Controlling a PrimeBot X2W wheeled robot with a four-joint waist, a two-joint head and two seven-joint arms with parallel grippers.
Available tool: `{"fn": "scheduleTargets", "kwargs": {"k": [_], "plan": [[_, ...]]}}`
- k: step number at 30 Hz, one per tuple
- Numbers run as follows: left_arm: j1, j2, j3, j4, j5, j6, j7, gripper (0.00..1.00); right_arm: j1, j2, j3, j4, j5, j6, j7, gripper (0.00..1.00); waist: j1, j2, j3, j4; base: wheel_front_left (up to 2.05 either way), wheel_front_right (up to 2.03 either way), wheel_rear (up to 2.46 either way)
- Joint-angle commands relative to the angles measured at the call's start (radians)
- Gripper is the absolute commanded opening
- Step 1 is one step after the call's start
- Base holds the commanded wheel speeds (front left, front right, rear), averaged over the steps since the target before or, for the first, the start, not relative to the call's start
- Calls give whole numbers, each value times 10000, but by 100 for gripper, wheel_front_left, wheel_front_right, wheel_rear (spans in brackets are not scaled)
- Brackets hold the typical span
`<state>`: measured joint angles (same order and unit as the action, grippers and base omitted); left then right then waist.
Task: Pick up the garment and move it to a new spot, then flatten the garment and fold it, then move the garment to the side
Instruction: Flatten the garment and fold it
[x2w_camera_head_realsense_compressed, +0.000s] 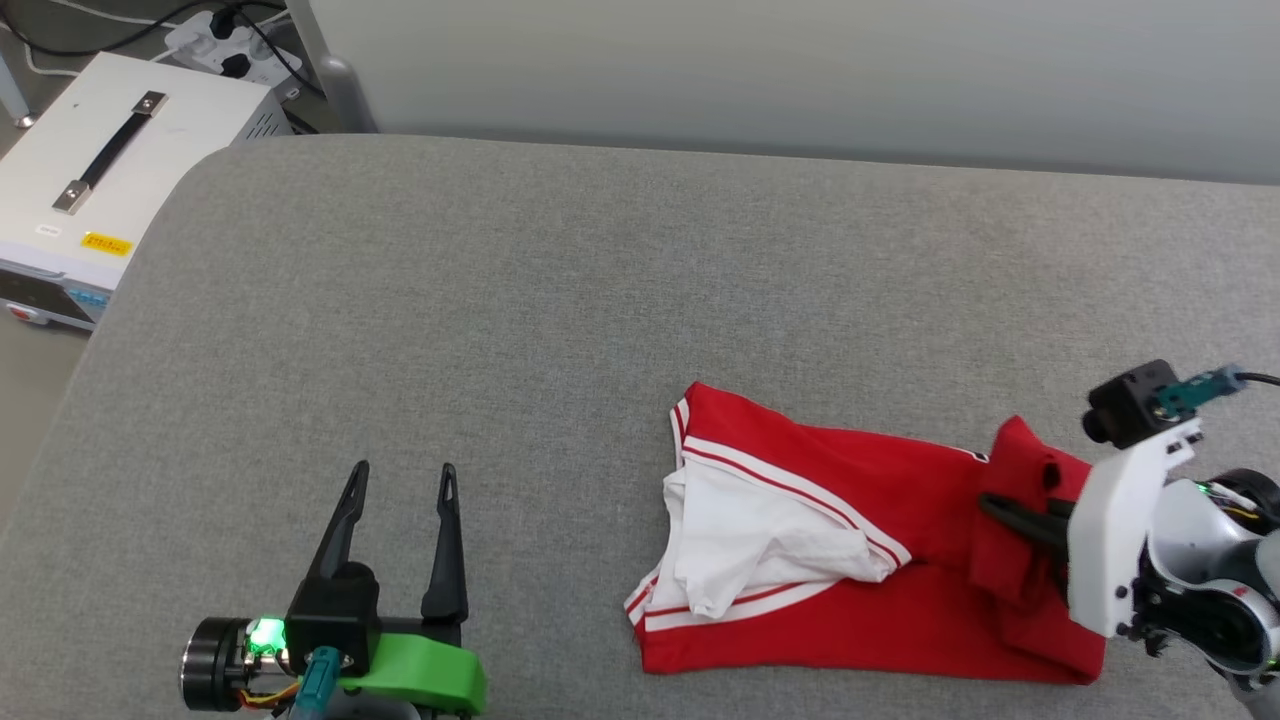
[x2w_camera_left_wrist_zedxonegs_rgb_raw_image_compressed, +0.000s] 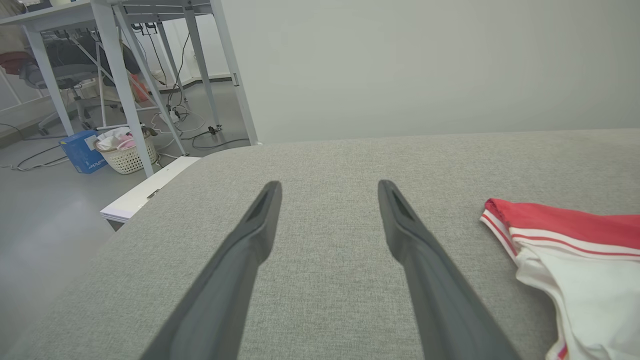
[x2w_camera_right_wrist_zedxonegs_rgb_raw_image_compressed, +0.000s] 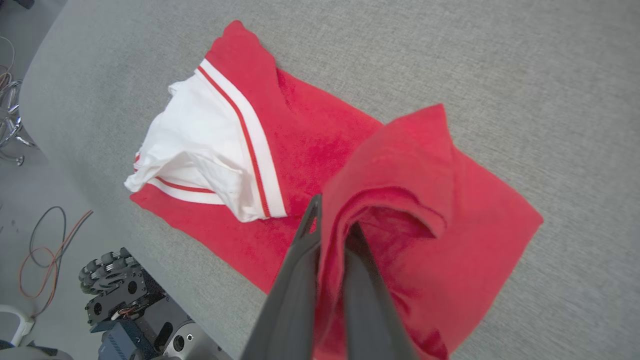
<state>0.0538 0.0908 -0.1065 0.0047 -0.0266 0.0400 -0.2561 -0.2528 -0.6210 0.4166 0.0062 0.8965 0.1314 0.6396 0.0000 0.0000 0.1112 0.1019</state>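
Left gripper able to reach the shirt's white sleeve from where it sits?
Probably yes: the left gripper is open, and bare grey surface lies between it and the white sleeve of the garment.

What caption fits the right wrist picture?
Right pincer shut on a fold of the red garment lying on the grey surface.

A grey cloth-covered bench (x2w_camera_head_realsense_compressed: 480, 300) has a rounded far left corner. Just beside that corner stands a white box (x2w_camera_head_realsense_compressed: 60, 230) with a black handle (x2w_camera_head_realsense_compressed: 112, 150) and a yellow label (x2w_camera_head_realsense_compressed: 106, 243). A white power strip (x2w_camera_head_realsense_compressed: 215, 40) lies behind it. On the floor, a white basket (x2w_camera_left_wrist_zedxonegs_rgb_raw_image_compressed: 127, 155) sits beside a blue box (x2w_camera_left_wrist_zedxonegs_rgb_raw_image_compressed: 80, 151), near grey table legs (x2w_camera_left_wrist_zedxonegs_rgb_raw_image_compressed: 120, 85).
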Motion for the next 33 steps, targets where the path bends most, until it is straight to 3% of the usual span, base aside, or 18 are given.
{"fn": "scheduleTargets", "kwargs": {"k": [1, 12, 24, 26, 27, 33], "plan": [[-236, -64, -24, 17, 78, -37, -57, 100, -396, 164, 302, -16, -85, -7, 106, 0, 0, 0, 135, 101, 0, 0, 0], [-663, -156, -127, 63, 96, -64, -57, 100, -2926, 1538, 3027, 1571, -202, -7, 51, 0, 0, 0, 630, 349, 0, 0, 0], [-851, -238, -99, 57, 56, 33, -57, 100, -3328, 2200, 4567, 3966, -42, -7, -1425, 0, 0, 0, 877, 368, 0, 0, 0], [-827, -243, -89, 83, 65, 32, -57, 100, -3363, 2163, 4696, 4036, -37, -7, -1785, 27, 0, 0, 814, 316, 0, 0, 0], [-800, -243, -71, 113, 77, 28, -57, 100, -3415, 2065, 4797, 3942, -104, -7, -2255, 100, 0, 0, 716, 249, 0, 0, 0], [-669, -174, 102, 76, 108, 92, -57, 100, -3359, 1404, 4667, 3092, -391, -7, -3787, 100, 0, 0, 323, -8, 0, 0, 0]]}}
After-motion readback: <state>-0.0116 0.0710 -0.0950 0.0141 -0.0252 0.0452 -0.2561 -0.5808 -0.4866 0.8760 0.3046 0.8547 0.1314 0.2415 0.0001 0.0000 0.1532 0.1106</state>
